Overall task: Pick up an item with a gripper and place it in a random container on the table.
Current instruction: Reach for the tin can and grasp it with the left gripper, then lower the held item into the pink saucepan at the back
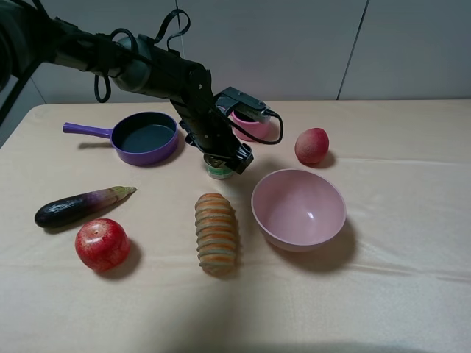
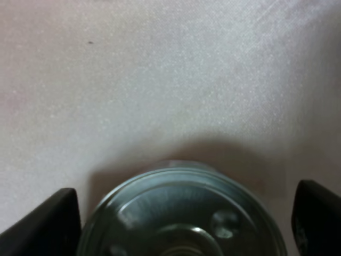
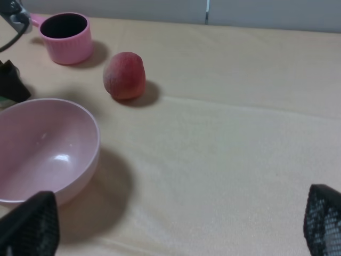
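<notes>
The small tin can (image 1: 218, 168), with a silver lid and green band, stands upright on the beige table (image 1: 383, 309) between the purple frying pan and the pink bowl. My left gripper (image 1: 223, 157) is lowered over it. In the left wrist view the can's lid (image 2: 181, 213) lies between the two black fingertips (image 2: 48, 224), with a small gap on each side; the left gripper (image 2: 181, 226) is open. The pink saucepan (image 1: 250, 126) stands just behind the arm and also shows in the right wrist view (image 3: 66, 37). My right gripper (image 3: 176, 226) is open and empty above the table.
A purple frying pan (image 1: 147, 137) lies left of the can. A wide pink bowl (image 1: 298, 208) and a peach (image 1: 312, 145) are to its right. A striped bread roll (image 1: 215, 233), an eggplant (image 1: 81, 206) and a red apple (image 1: 101, 244) lie nearer the front.
</notes>
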{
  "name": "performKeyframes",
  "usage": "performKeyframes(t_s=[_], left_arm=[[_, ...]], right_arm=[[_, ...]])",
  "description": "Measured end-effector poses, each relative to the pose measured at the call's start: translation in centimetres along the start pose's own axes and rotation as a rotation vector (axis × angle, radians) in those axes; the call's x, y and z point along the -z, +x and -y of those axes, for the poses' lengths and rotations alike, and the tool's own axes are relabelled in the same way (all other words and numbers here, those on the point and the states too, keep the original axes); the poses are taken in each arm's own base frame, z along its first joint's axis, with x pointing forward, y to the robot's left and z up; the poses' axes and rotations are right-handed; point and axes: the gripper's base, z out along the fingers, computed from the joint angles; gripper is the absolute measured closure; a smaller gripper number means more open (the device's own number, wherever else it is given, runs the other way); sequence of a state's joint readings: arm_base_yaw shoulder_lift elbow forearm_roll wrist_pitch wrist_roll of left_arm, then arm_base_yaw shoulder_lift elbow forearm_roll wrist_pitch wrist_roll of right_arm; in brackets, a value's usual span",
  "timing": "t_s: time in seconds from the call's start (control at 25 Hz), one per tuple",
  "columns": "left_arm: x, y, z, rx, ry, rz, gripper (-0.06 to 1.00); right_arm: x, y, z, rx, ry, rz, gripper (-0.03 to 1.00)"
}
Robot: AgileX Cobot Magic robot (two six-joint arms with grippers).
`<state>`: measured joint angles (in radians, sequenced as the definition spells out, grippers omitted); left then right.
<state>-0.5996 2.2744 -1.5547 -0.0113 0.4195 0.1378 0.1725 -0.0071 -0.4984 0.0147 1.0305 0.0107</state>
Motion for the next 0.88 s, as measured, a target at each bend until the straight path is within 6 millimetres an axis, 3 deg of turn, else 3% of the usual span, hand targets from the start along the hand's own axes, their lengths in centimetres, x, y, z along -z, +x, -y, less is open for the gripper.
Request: performKeyframes(t_s=[0.16,0.32,0.88], left_arm=[[0.0,0.01,-0.01,-0.004,-0.002,-0.001,0.16],[0.0,0.01,-0.02,-0.005,-0.002,-0.001,0.28],[0.0,0.09,-0.03,-0.011,-0.003,-0.009,0.28]], right_arm=[[0.0,0.0,0.0,0.0,0.0,0.0,0.27],[0.0,0.0,0.0,0.0,0.0,0.0,0.27],[0.0,0.0,0.0,0.0,0.0,0.0,0.27]])
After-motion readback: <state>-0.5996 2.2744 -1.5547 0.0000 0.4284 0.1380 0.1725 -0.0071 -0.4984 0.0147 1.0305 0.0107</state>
